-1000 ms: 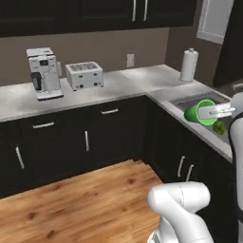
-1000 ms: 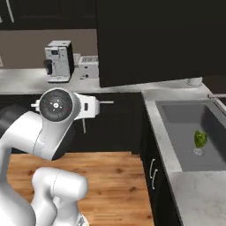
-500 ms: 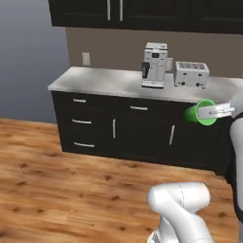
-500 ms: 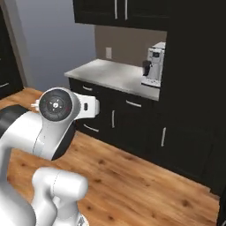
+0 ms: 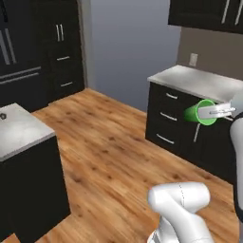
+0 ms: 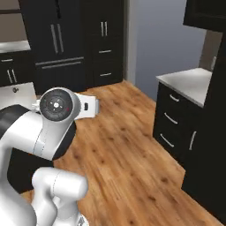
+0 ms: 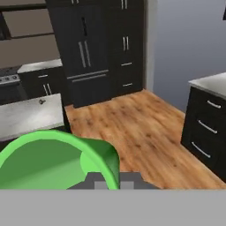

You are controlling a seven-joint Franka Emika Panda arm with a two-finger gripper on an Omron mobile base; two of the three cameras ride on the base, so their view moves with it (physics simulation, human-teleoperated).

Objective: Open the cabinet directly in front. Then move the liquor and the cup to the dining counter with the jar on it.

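Observation:
The bright green cup hangs in the air, lying on its side, with my gripper shut on its rim. Its open mouth fills the lower left of the hand view, where the cup partly hides my gripper. The dining counter, a veined marble slab on a dark base, stands at the left, well away from the cup; its top lies ahead of the hand. A near-black wall cabinet with silver handles is shut at the upper right; I cannot tell whether it is the task's one. The liquor is out of view; the small jar stands on the dining counter.
A dark base unit with drawers and a pale worktop runs along the right, well beyond the cup. Tall black fridge and pantry doors line the far wall. Open wooden floor lies between the counter and the base unit.
The whole picture has swung round as the base turned: coffee machine, toaster and sink have left the view, and the fridge wall and marble slab have come in. The cup stays in my gripper.

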